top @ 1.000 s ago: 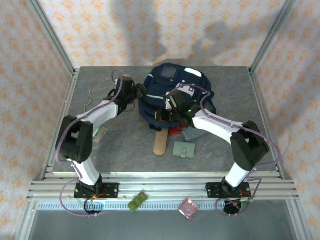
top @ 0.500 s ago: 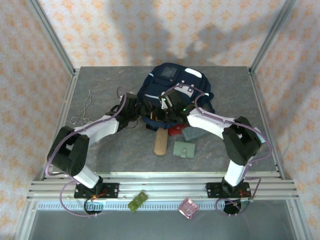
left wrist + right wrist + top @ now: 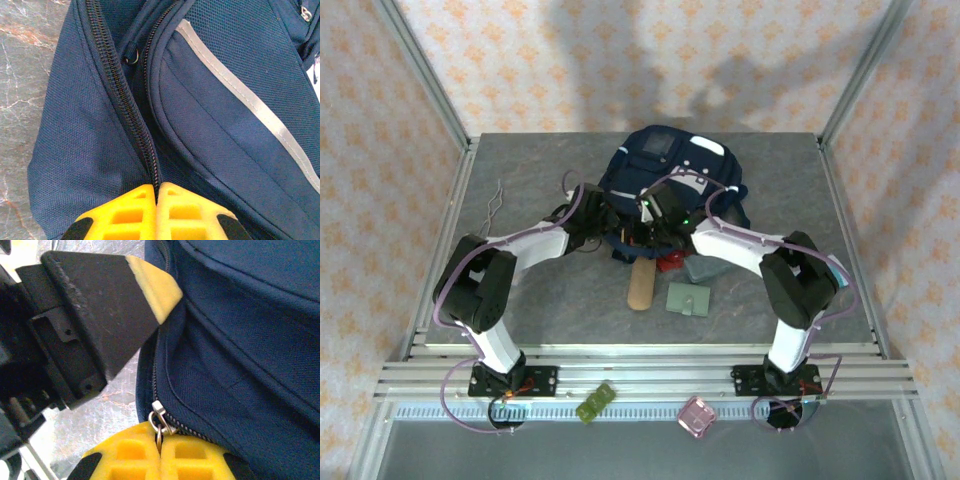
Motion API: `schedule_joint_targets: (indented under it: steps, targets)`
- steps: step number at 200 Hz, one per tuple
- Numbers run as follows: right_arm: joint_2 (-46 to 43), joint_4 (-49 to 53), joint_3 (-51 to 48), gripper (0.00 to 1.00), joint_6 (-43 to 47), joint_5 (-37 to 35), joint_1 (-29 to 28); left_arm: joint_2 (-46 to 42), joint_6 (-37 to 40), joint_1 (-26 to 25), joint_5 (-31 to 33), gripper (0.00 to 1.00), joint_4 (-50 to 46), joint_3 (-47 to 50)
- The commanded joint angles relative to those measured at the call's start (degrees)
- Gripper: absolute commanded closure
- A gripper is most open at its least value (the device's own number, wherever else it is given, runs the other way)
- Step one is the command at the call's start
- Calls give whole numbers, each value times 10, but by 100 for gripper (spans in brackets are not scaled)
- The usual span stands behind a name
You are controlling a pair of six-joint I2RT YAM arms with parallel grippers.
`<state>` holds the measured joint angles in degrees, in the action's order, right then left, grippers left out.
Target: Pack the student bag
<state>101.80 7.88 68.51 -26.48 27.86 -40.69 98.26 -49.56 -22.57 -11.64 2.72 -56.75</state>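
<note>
From above, the student bag [image 3: 670, 175] sits far-centre on the table [image 3: 520, 300]; the left wrist view has the left gripper [image 3: 156, 192] pinched shut on its zip track [image 3: 119, 90], the right wrist view the right gripper [image 3: 160, 440] clamped on the zip pull [image 3: 159, 417], best drawn steadily against that hold.

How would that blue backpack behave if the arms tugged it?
Probably floppy: the student bag is woven fabric that folds and creases beside the zipper where the left pincer pinches it. Likely it would sag and drag, not roll or tip.

Wooden roller [image 3: 641, 285] beside grey-green pouch [image 3: 689, 298]; bent wire [image 3: 490, 215] well left.
</note>
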Motion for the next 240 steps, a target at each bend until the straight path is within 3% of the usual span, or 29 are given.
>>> schedule_joint_targets:
  steps: [1,76,104,140,157,177,218,240]
  targets:
    - [-57,22,-34,100,21,-23,9,-18,11,35,26,100,-8,-5]
    - [-154,60,-168,100,37,-95,113,-58,37,89,32,100,-27,-16]
    - [-179,60,-187,100,26,-133,125,-48,45,93,37,100,-32,-32]
    - [-179,11,-174,100,1,-59,122,-41,32,87,0,100,-23,-46]
    - [-165,-2,-153,100,-5,-44,111,-50,25,68,-14,59,-22,-41]
    - [-144,1,-126,100,-1,-46,97,-56,17,30,-21,36,-27,-25]
    - [-113,-8,-106,100,-1,-35,79,-32,-14,-25,-17,23,-35,1]
    - [-104,-14,-106,100,-2,-32,71,4,-18,-37,-7,21,-54,-19]
